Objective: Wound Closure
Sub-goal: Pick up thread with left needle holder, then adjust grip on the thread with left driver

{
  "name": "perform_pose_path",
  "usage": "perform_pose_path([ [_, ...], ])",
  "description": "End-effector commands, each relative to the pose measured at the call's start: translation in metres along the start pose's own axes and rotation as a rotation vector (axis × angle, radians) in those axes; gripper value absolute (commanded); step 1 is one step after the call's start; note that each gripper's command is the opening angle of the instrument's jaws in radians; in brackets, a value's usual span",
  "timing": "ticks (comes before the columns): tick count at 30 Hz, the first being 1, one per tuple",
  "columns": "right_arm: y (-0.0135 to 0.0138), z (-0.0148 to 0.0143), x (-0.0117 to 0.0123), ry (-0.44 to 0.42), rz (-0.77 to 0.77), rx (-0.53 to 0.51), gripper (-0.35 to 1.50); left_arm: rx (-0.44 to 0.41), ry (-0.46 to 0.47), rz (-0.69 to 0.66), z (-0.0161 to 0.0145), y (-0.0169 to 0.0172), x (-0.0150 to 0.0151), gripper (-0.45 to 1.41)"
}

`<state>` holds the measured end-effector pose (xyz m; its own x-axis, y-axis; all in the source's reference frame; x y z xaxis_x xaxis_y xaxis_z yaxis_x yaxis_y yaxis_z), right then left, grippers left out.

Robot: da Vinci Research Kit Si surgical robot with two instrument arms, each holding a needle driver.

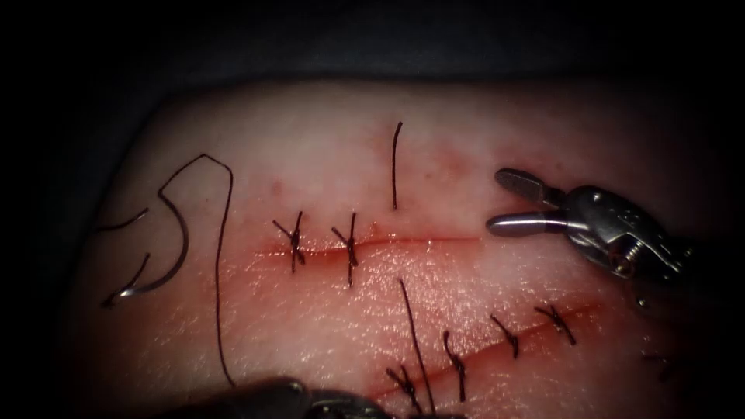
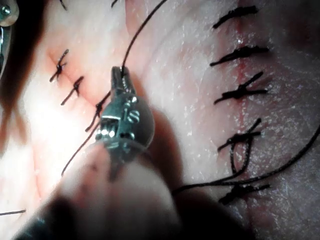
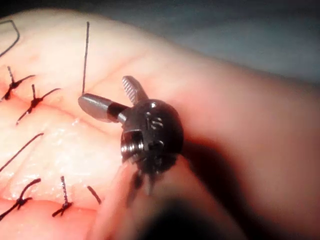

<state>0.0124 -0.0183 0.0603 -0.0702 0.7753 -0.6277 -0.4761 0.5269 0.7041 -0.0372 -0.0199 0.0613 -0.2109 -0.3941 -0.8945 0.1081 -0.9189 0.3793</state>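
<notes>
Needle (image 1: 167,256) lies free on the tissue (image 1: 481,140) far left of the cut (image 1: 411,240), well away from the empty, wide-open right tool (image 1: 497,203); left wrist view: left tool (image 2: 121,75) clamps thread (image 2: 142,30); right wrist view: jaws spread.

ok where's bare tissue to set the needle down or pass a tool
Bare: the tissue above the upper cut, between the thread end and the open right tool.

Crowded: far left, where the needle lies free among thread loops, and the lower cut, where the left tool holds thread.
</notes>
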Motion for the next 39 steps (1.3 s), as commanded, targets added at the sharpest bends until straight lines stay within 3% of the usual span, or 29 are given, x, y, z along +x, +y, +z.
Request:
perform_pose_path([
  [1,-0.0002,0.0013,0.0,-0.005,-0.004,0.005,1.26,-0.004,0.007,-0.005,0.0005,-0.0009,-0.0004,-0.45],
  [3,-0.0008,0.0013,-0.0004,-0.026,-0.042,0.009,1.3,-0.001,0.004,-0.002,0.0,-0.0019,-0.0007,-0.45],
  [6,-0.0033,0.0019,-0.0012,-0.039,-0.228,0.107,1.19,0.009,-0.009,0.013,-0.0016,-0.0046,-0.0012,-0.45],
  [7,-0.0033,0.0019,-0.0012,-0.039,-0.228,0.107,1.19,0.009,-0.009,0.013,-0.0016,-0.0046,-0.0012,-0.45],
  [8,-0.006,0.003,-0.0018,0.007,-0.408,0.164,1.3,0.028,-0.016,0.022,-0.0026,-0.0066,-0.0015,-0.45],
  [13,-0.0095,0.0044,-0.0024,0.054,-0.568,0.236,1.33,0.037,-0.035,0.046,-0.004,-0.0087,-0.0019,-0.45],
  [19,-0.0119,0.0057,-0.0022,0.123,-0.672,0.295,1.31,0.039,-0.044,0.057,-0.0047,-0.0097,-0.0021,-0.45],
  [33,-0.0136,0.0098,-0.0038,0.182,-0.718,0.368,1.19,0.009,-0.063,0.065,-0.0045,-0.009,-0.0018,-0.45],
  [34,-0.0136,0.01,-0.0038,0.182,-0.717,0.367,0.94,0.006,-0.064,0.066,-0.0046,-0.0089,-0.0017,-0.45],
  [36,-0.0137,0.0101,-0.0037,0.182,-0.717,0.367,0.72,0.0,-0.066,0.068,-0.0046,-0.0087,-0.0017,-0.45],
  [37,-0.0138,0.0102,-0.0036,0.185,-0.715,0.365,0.46,0.0,-0.067,0.068,-0.0046,-0.0087,-0.0016,-0.45],
  [38,-0.0138,0.0102,-0.0036,0.185,-0.715,0.365,0.46,0.0,-0.067,0.068,-0.0046,-0.0087,-0.0016,-0.45],
  [39,-0.0139,0.0101,-0.0035,0.189,-0.714,0.366,-0.35,0.0,-0.068,0.068,-0.0046,-0.0087,-0.0015,-0.45],
])
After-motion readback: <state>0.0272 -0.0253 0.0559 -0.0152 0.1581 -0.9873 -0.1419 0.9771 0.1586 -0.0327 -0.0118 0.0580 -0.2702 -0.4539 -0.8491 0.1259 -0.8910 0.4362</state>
